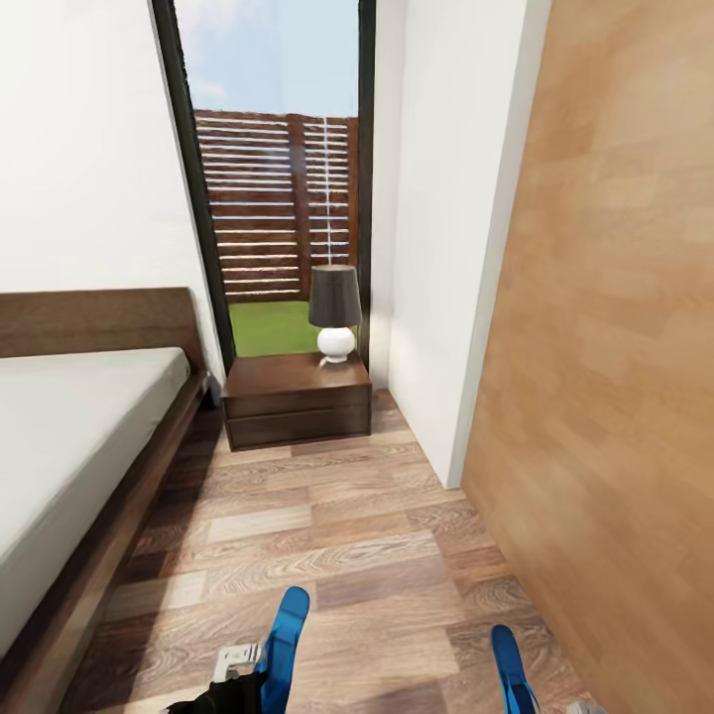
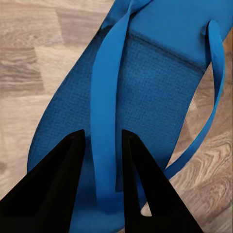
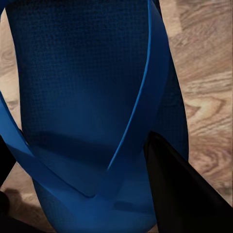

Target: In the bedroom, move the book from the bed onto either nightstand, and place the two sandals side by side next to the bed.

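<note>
Sandals hang one in each gripper above the wood-plank floor, in the aisle between the bed and the white wall. In the head view the left sandal rises edge-on from the left gripper, and the right sandal shows at the lower edge, well apart from it. The nightstand stands ahead by the window with a lamp on its top. I see no book on the visible part of the mattress.

The left wrist view shows the jaws drawn narrow, pinching only the thin strap of its sandal, with the sole hanging behind. That is the weak point: a strap is soft and may slide through, and the sole is likely to swing or twist as it comes down, so it could land skewed or upside down.

In the right wrist view one finger lies against the sole's edge and the other is mostly out of frame. The sandal seems held, but I cannot tell how firmly.

Released from this spacing, the pair would likely end up apart, not side by side. Lowering near the bed frame also risks catching a sole on its dark rail.
</note>
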{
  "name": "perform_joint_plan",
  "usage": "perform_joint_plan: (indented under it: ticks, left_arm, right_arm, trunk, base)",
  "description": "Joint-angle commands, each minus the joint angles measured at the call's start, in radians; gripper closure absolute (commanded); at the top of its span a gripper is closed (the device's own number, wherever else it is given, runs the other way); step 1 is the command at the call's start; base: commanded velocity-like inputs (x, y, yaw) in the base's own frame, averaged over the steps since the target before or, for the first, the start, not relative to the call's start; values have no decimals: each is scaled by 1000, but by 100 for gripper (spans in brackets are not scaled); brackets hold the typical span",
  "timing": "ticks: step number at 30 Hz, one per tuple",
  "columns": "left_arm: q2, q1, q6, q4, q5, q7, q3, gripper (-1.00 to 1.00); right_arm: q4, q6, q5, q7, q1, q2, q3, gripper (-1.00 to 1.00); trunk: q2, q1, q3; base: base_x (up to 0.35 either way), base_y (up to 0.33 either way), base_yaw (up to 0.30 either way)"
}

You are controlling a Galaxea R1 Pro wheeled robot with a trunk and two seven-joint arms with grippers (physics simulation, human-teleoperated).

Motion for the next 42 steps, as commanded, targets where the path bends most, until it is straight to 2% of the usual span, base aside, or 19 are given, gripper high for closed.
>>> perform_joint_plan:
  ticks: [1,42]
  left_arm:
    - [0,-1,-5,1,7,-2,-6,100]
    - [0,-1,-5,1,7,-2,-6,100]
  right_arm:
    - [-1,11,2,5,-1,0,-9,100]
    - [-2,11,-1,8,-1,0,-9,100]
  trunk:
    - [0,0,-1]
    - [0,0,-1]
  base:
    - [315,0,0]
    - [315,0,3]
